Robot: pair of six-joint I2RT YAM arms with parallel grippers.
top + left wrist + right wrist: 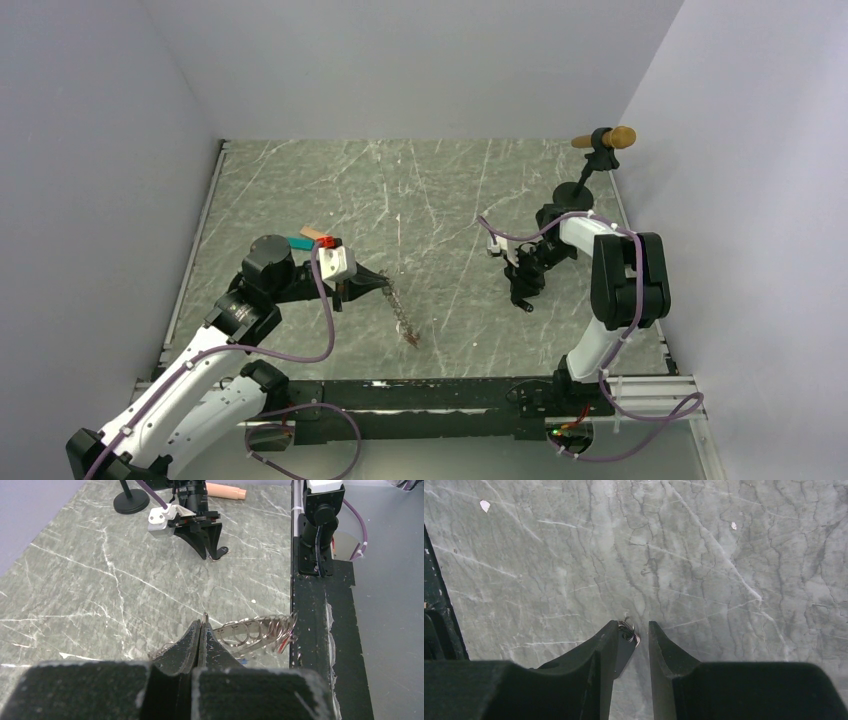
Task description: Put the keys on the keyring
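Holding the keyring [250,632] by one end, the left tool [200,628] has its jaws pressed together on it. The loop of rings therefore sticks out sideways, high over the counter [100,580] near the front edge, probably to keep it steady and easy to reach. The right tool [642,630] stands well apart, tips down at the counter, its jaws narrow with a gap between them. A small key [629,631] with a black head lies against one finger, not clearly pinched. I judge that the right tool is picking up this key. No brand, label or writing can be read.
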